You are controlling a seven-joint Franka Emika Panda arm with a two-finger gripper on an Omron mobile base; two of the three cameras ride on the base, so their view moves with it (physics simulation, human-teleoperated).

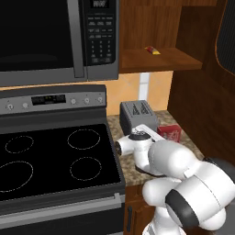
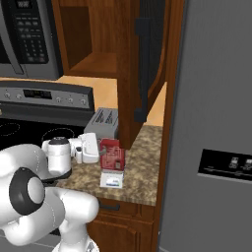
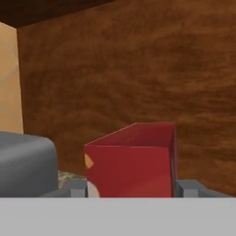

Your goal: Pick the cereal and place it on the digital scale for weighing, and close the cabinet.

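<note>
The cereal (image 2: pixel 112 154) is a small red box with a white panel, standing upright on the speckled counter just right of the grey toaster (image 2: pixel 103 123). My gripper (image 2: pixel 102 149) reaches it from the left and is shut on it. In the hand view the cereal (image 3: pixel 131 163) sits between my two fingertips (image 3: pixel 77 188). The digital scale (image 2: pixel 112 180), a thin white slab with blue, lies right in front of the box; whether the box touches it I cannot tell. The cabinet door (image 2: pixel 147 59) stands swung open above the counter.
A tiny yellow-and-red item (image 1: pixel 153 50) lies on the open cabinet's shelf. The microwave (image 1: pixel 55 36) hangs over the black stove (image 1: pixel 55 156) at left. The grey fridge (image 2: pixel 216 123) walls off the right. The cabinet's wooden side (image 3: pixel 138 69) stands close behind the box.
</note>
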